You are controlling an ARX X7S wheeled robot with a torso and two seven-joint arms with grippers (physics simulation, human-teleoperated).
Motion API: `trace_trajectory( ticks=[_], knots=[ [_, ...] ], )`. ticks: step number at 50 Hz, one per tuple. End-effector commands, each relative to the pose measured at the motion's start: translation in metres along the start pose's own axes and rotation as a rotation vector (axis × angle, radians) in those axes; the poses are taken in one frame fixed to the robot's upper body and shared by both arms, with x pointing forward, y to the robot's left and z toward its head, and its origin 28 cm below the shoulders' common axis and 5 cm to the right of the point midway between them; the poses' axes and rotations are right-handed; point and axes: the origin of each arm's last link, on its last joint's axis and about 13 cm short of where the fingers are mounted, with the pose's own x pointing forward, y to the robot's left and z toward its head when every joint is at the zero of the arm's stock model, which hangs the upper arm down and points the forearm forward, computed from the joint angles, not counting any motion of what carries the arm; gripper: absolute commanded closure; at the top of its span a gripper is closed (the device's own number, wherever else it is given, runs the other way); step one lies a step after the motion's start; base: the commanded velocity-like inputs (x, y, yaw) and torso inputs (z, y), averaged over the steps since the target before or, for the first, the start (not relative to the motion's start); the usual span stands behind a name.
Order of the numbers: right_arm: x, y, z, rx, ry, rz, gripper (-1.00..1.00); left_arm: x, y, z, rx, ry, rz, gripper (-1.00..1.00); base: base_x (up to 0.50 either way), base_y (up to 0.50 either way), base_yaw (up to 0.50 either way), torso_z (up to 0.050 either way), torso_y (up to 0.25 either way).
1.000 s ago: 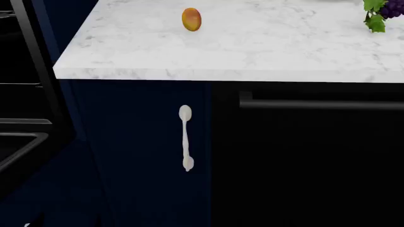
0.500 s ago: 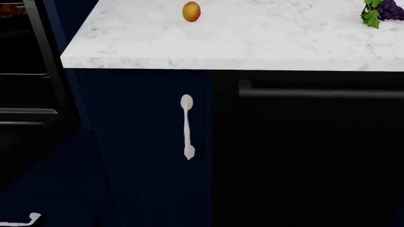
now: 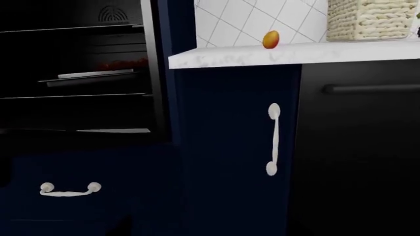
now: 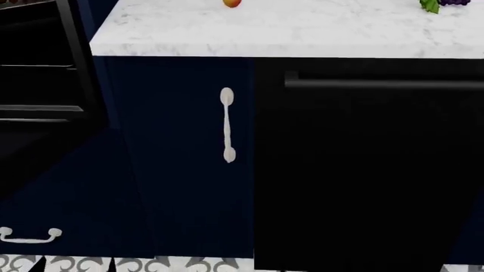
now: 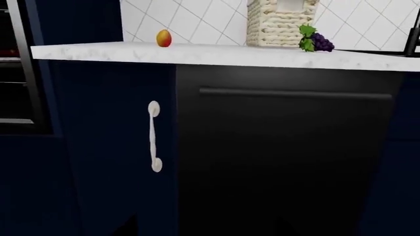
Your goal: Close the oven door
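Both grippers' fingertips show dark at the bottom edge of the wrist views, and they're spread apart. Off to the left, the oven door (image 4: 30, 150) hangs down open below the racked cavity (image 3: 72, 73), long axis sideways, nearer the left arm; it's a glossy black flat panel beside matte navy cabinet (image 4: 178, 141).

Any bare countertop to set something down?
Yes: the countertop is bare between the mango and the basket. It is crowded at the basket, where the grapes sit against it.
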Motion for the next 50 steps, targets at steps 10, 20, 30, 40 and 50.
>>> trace_trajectory(
  ticks=[10, 20, 30, 40, 50],
  knots=[
    [-0.001, 0.001, 0.000, -0.015, -0.007, 0.013, -1.00, -0.001, -0.001, 0.002, -0.018, -0.010, -0.001, -1.00, 0.00, 0.00, 0.00, 0.000, 0.000],
    [-0.001, 0.002, -0.001, -0.013, -0.006, 0.013, -1.00, -0.001, 0.000, 0.002, -0.024, -0.012, 0.006, -1.00, 0.00, 0.00, 0.00, -0.021, 0.000],
    [-0.001, 0.002, -0.004, -0.009, 0.001, 0.011, -1.00, -0.001, -0.001, 0.001, -0.021, -0.012, 0.004, -1.00, 0.00, 0.00, 0.00, -0.037, 0.000],
    [-0.001, 0.002, -0.004, -0.009, 0.002, 0.010, -1.00, -0.001, 0.000, -0.001, -0.012, -0.009, 0.001, -1.00, 0.00, 0.00, 0.00, -0.041, 0.000],
    [-0.001, 0.002, -0.004, -0.018, 0.009, 0.010, -1.00, -0.001, 0.001, 0.000, -0.010, -0.006, 0.004, -1.00, 0.00, 0.00, 0.00, -0.041, 0.000]
  ],
)
